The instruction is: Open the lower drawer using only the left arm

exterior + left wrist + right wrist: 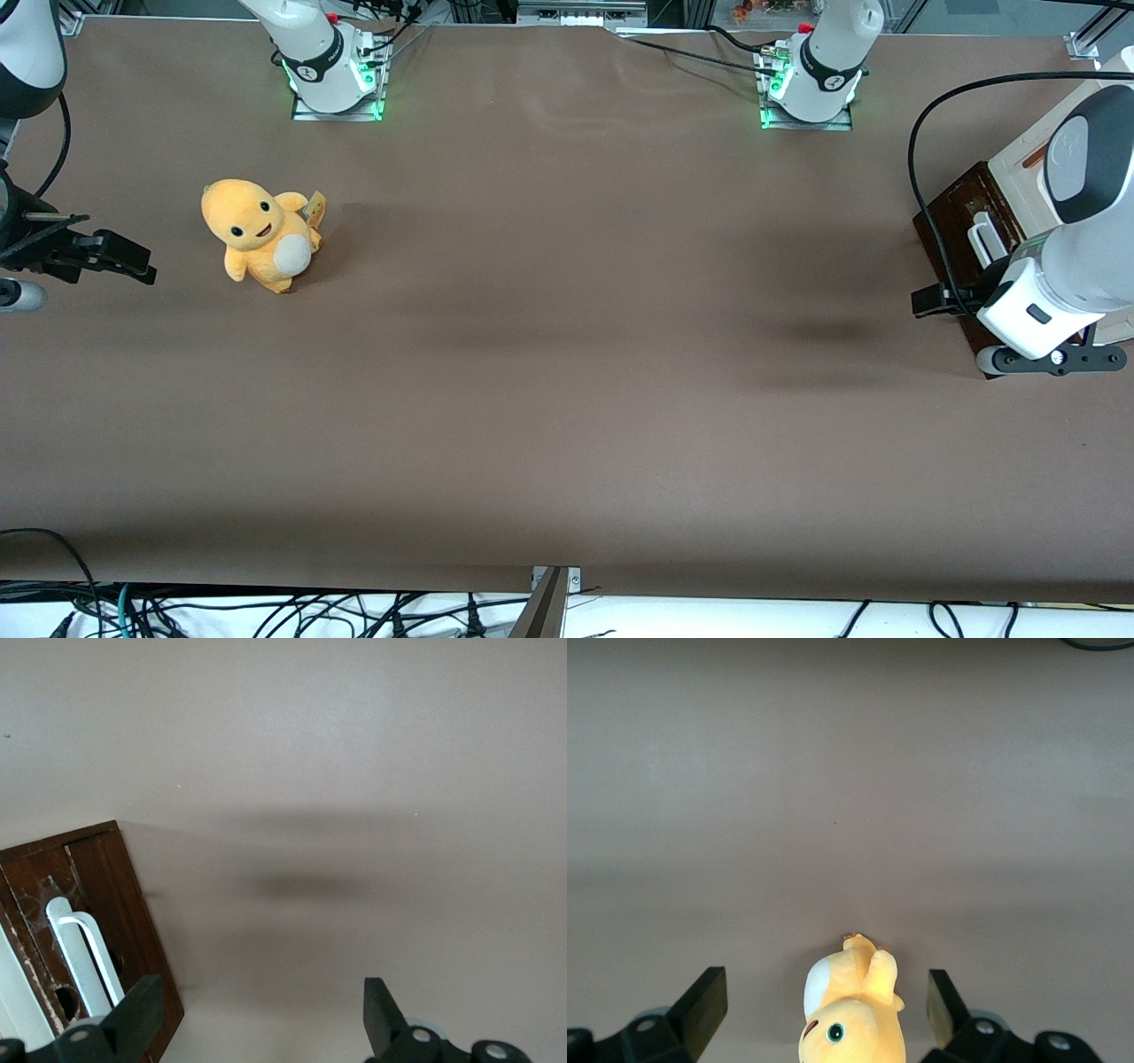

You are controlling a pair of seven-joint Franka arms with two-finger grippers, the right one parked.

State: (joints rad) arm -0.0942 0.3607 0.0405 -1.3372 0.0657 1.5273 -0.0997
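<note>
At the working arm's end of the table, my left arm (1076, 257) holds its gripper (261, 1014) high in front of the drawer (102, 904), fingers (137, 1010) spread wide and gripping nothing. I cannot tell whether either finger touches the white handle (89, 961). A plush toy (259, 233) sits toward the parked arm's end.

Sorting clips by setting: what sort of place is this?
Likely a robotics lab: arms bolted to a brown-covered table, loose cables at its edge, a plush toy as prop. The open pincer hangs high up near the drawer.
</note>
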